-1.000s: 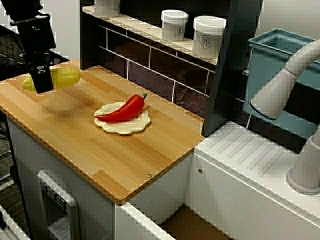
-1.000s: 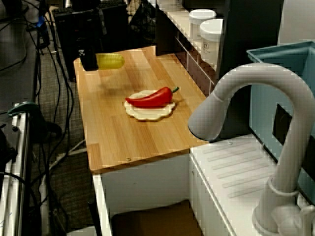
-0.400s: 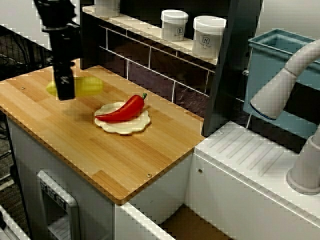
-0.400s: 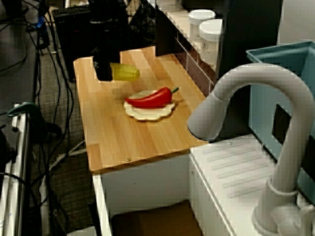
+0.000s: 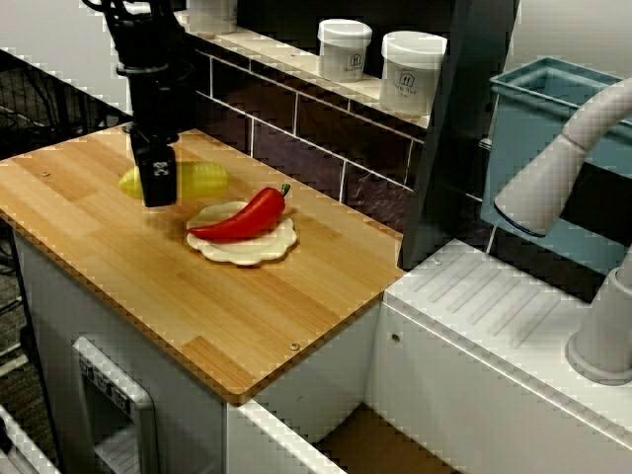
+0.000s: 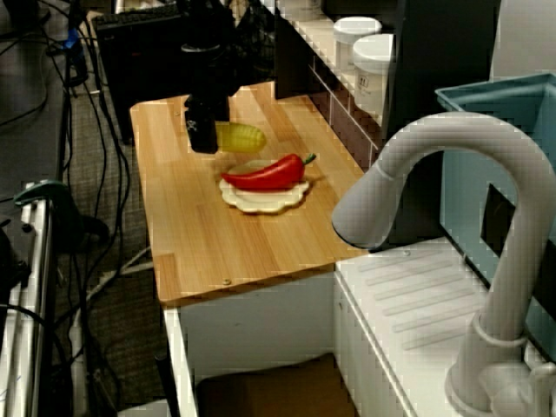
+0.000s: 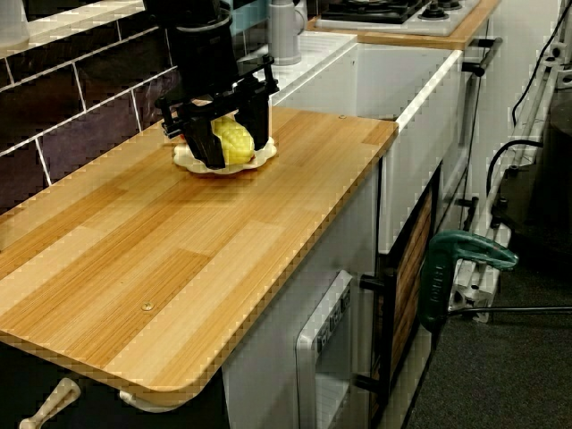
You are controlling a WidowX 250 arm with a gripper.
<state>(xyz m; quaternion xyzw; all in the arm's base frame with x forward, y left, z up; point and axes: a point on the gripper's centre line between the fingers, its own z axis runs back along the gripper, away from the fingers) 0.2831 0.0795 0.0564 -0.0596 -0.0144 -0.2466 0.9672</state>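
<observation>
Red pepper on plate lies just beside held corn.

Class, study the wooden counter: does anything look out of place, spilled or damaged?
Nothing stands out. The gripper holds a yellow corn cob beside the plate, where a red pepper lies whole; no spill or damage shows.

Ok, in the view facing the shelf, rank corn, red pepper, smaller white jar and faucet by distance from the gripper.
1. corn: clamped in the gripper.
2. red pepper: on the plate beside it.
3. smaller white jar: up on the shelf behind.
4. faucet: picture's far right.
</observation>
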